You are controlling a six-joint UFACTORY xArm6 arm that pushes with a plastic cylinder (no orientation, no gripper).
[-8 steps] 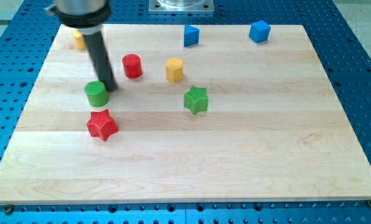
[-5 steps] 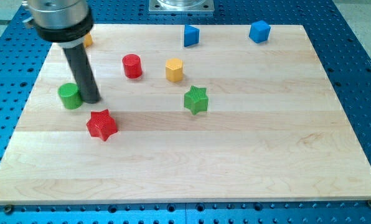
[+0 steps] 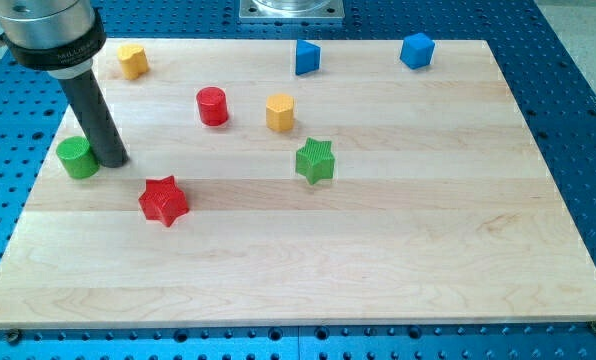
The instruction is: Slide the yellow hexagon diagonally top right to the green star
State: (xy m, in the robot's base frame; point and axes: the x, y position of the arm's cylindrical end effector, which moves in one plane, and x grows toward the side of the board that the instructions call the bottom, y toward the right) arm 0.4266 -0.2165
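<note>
Wooden tabletop (image 3: 398, 250) on a blue perforated base (image 3: 578, 120). Dark rod comes down from upper left of frame; my tip (image 3: 115, 162) sits on the tabletop at far left, touching or just beside the right side of the green cylinder (image 3: 77, 158). Tool: a plain rod with no jaws, so nothing opens or closes and it grips nothing.

Yellow hexagon (image 3: 280, 112) sits upper centre of the frame, upright, apart from everything. Green star (image 3: 316, 160) is near it, just below and slightly right, not touching. So the hexagon currently lies up-left of the star. The tip is well apart from both, far to their left.

Red cylinder (image 3: 212, 106) is left of the yellow hexagon, near but clear of it. Red star (image 3: 163, 200) is lower left of centre, below and right of the tip, not touching it. A second yellow block (image 3: 131, 60) is near the top left edge, right of the rod's upper body; shape hard to make out. Two blue blocks along the top edge: a triangle at top centre, a cube (image 3: 416, 50) further right.
</note>
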